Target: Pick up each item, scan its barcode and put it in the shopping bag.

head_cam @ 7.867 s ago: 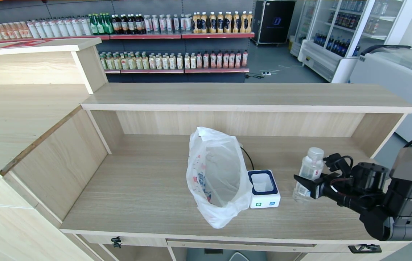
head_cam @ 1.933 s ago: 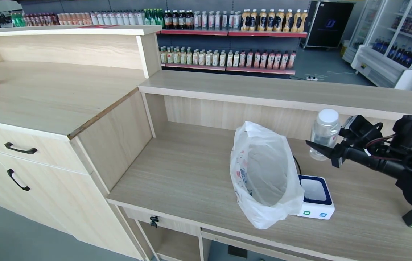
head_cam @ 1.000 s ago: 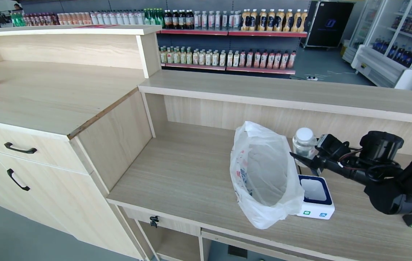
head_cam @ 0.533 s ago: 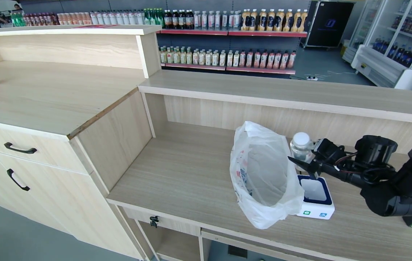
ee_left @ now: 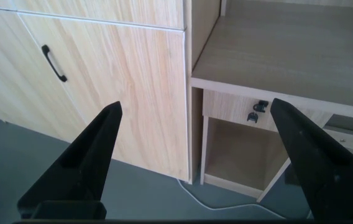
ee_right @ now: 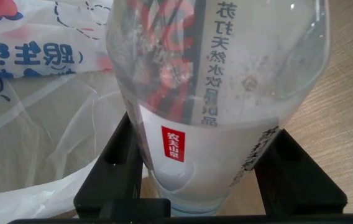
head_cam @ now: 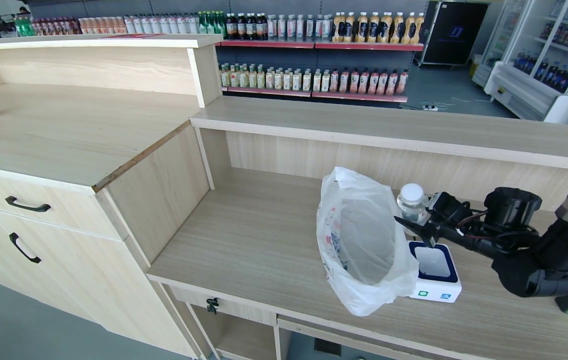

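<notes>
Near the scanner (head_cam: 434,272), I found my right end effector (head_cam: 411,222) clamped low on the bottle (head_cam: 410,200): stiff, slick plastic, judged light. Left end effector (ee_left: 196,112) stood open.

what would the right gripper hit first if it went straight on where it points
Probably the shopping bag: the right gripper, shut on the bottle, points at its side; depth is unclear.

- Tabletop (head_cam: 254,240) left of shopping bag (head_cam: 364,250): wide open run.
- Bag mouth gapes upward.
- Scanner (head_cam: 434,275) hard against bag's right side; right end effector (head_cam: 410,221) with bottle (head_cam: 410,200) just above it.
- Raised ledge (head_cam: 389,132) walls the rear.
</notes>
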You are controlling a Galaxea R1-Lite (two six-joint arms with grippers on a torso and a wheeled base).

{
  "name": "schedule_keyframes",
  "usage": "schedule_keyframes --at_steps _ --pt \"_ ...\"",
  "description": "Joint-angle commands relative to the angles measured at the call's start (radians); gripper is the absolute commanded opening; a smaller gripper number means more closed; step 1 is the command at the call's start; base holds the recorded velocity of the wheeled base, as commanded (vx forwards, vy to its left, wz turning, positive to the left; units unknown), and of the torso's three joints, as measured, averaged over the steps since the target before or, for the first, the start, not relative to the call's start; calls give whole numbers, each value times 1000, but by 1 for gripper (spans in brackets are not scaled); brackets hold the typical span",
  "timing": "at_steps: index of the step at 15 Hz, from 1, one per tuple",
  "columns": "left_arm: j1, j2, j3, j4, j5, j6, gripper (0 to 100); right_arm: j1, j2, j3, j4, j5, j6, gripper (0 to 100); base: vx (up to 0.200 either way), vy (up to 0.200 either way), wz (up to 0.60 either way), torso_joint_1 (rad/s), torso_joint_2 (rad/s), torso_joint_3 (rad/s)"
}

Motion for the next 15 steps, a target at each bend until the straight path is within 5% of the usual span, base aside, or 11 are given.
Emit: schedule_keyframes --at_steps 1,15 --pt "0 0 0 0 0 0 100 7 0 2 0 0 -2 0 0 0 0 0 0 0" --pt "0 0 0 0 0 0 100 -16 -86 16 118 -1 -61 0 0 0 0 0 0 0"
